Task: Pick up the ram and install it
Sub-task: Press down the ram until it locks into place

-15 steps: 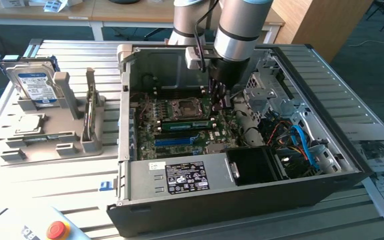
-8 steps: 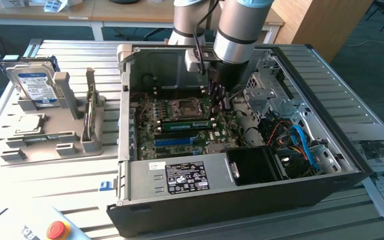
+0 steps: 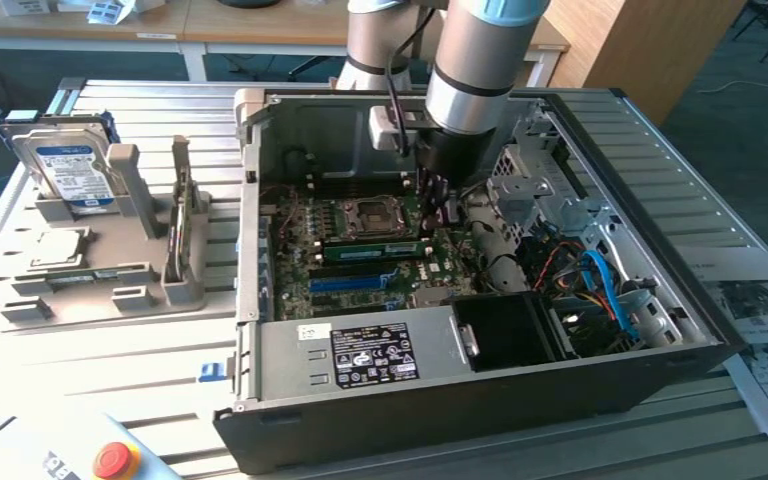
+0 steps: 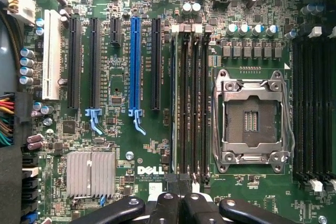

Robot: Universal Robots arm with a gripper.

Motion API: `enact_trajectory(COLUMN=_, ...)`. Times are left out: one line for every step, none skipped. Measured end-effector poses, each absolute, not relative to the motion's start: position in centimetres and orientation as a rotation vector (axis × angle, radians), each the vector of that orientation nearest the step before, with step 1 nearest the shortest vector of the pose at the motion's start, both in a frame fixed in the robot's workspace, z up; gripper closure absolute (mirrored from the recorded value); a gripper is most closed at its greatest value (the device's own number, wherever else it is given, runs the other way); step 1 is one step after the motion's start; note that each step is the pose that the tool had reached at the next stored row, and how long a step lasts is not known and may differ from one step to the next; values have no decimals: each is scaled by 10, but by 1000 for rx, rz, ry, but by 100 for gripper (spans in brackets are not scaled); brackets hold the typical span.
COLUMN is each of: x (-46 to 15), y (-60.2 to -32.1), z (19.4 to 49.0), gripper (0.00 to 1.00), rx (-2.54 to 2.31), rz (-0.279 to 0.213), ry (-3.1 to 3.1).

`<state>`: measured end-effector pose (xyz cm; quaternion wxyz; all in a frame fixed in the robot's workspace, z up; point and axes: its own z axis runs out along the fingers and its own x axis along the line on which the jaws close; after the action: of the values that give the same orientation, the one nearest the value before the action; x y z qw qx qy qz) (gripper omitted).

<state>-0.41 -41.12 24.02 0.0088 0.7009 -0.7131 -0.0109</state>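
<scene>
Green ram stick (image 3: 371,251) sits along the memory slots, just beside the processor socket (image 4: 251,121), on the board inside the open computer case (image 3: 357,385) in the middle of the worktop (image 3: 117,350). The gripper (image 4: 178,184) hangs right over those slots, jaws pressed fully together. Whether they pinch the stick's edge, I can't tell.

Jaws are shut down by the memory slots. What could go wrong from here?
1. The gripper sits at one end of the slots. Pressing there alone could tip the ram rather than seat it evenly. I cannot tell if it is latched.
2. The open socket lies right beside those slots, so a sideways slip could hit its exposed contacts.
</scene>
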Motion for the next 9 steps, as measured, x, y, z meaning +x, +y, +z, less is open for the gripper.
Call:
enact_trajectory(x=-4, y=-411, z=240, gripper=90, rx=2190, rz=-34, ry=-2228)
enact_trajectory(x=-4, y=-411, z=240, gripper=90, rx=2190, rz=-34, ry=-2228)
enact_trajectory(x=-4, y=-411, z=240, gripper=90, rx=2190, rz=-34, ry=-2228)
enact_trajectory(x=-3, y=-411, z=240, gripper=90, rx=2190, rz=-34, ry=-2228)
enact_trajectory(x=-2, y=-411, z=240, gripper=90, rx=2190, rz=-34, ry=-2228)
enact_trajectory(x=-2, y=-411, z=240, gripper=90, rx=2190, rz=-34, ry=-2228)
enact_trajectory(x=-2, y=-411, z=240, gripper=90, rx=2190, rz=-34, ry=-2228)
enact_trajectory(x=-2, y=-411, z=240, gripper=90, rx=2190, rz=-34, ry=-2228)
enact_trajectory(x=-2, y=-411, z=240, gripper=90, rx=2190, rz=-34, ry=-2228)
